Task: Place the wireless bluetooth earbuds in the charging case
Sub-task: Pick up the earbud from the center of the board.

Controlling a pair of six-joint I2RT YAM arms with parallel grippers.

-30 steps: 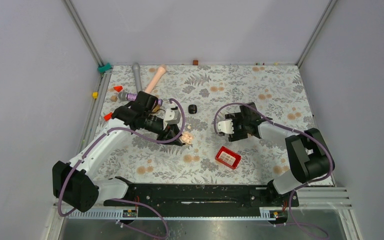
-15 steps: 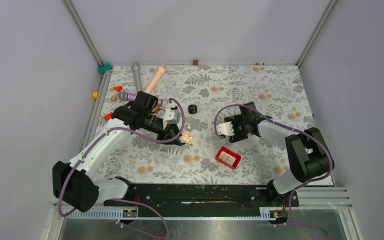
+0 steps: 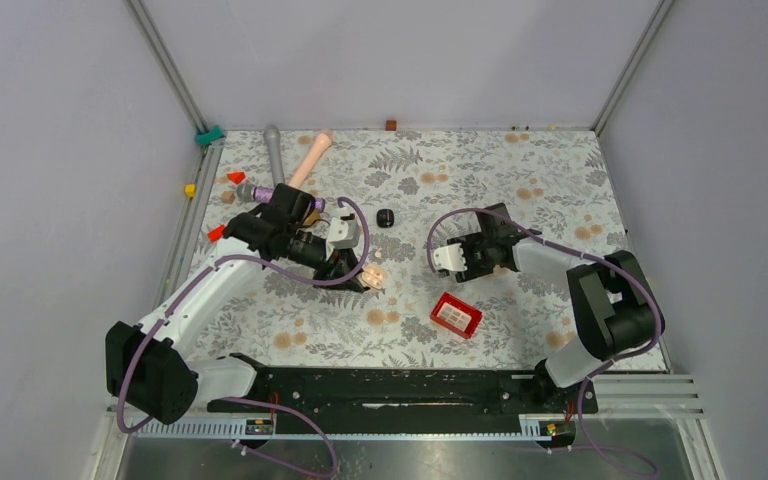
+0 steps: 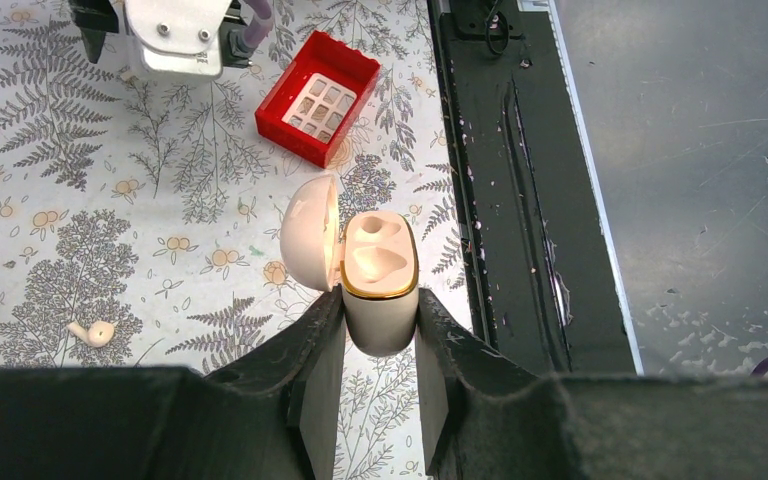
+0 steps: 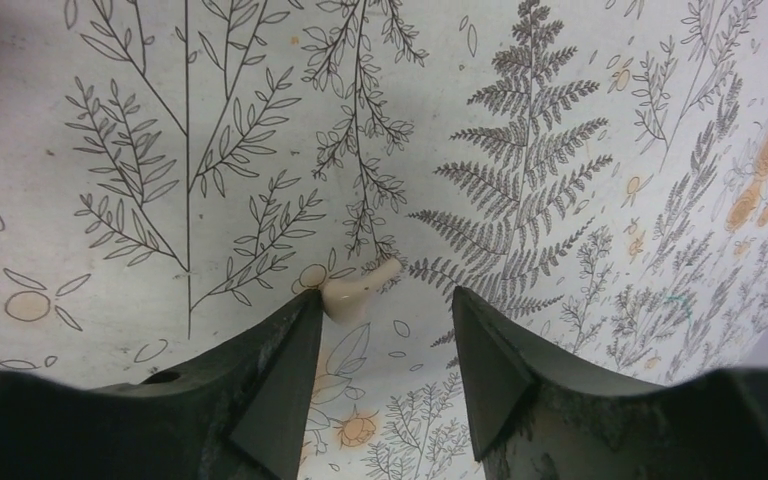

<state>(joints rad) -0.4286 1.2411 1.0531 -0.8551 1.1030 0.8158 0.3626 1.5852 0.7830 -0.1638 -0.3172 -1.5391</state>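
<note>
Two cream earbuds: one earbud [image 4: 92,332] lower left in the left wrist view, another earbud [image 5: 355,292] mid-frame in the right wrist view. One open charging case [image 4: 380,300]. One red box [image 3: 456,315]. Two red cones [image 3: 235,177], the second cone [image 3: 215,232] lower. One grey rod [image 3: 273,148], one pink rod [image 3: 311,155], one yellow cube [image 3: 190,190], one small black item [image 3: 385,218].

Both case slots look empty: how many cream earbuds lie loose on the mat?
2. One cream earbud lies between the right gripper's open fingers; a second earbud, left of the charging case in the left wrist view. Others may be hidden.
</note>
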